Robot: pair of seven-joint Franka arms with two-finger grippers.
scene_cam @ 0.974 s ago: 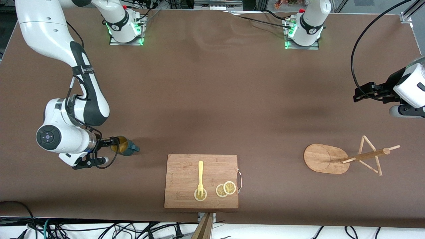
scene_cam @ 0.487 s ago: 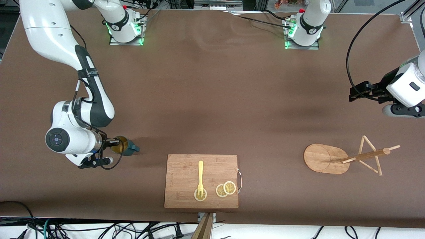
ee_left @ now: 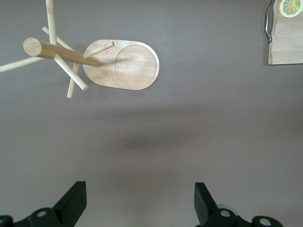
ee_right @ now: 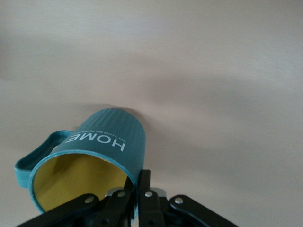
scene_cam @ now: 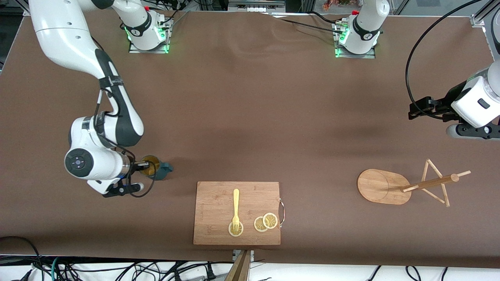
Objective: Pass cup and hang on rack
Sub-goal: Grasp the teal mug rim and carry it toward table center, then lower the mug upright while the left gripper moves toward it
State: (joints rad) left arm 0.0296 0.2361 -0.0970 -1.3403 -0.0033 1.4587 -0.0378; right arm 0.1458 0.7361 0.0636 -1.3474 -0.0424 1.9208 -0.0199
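Note:
The teal ribbed cup (scene_cam: 156, 167) with a yellow inside is held by its rim in my right gripper (scene_cam: 141, 167), just above the table at the right arm's end. In the right wrist view the fingers pinch the cup's wall (ee_right: 111, 137), one inside and one outside; its handle (ee_right: 38, 153) sticks out sideways. The wooden rack (scene_cam: 406, 185) stands at the left arm's end, nearer the front camera. My left gripper (scene_cam: 415, 110) hovers open and empty over bare table farther from the camera than the rack. The rack's base (ee_left: 124, 65) and post show in the left wrist view.
A wooden cutting board (scene_cam: 211, 212) lies in the middle near the front edge. On it are a yellow fork (scene_cam: 236, 207) and lemon slices (scene_cam: 265, 222). The board's corner (ee_left: 284, 45) shows in the left wrist view.
My right gripper has moved with the cup toward the middle of the table. My left gripper has shifted slightly toward the middle.

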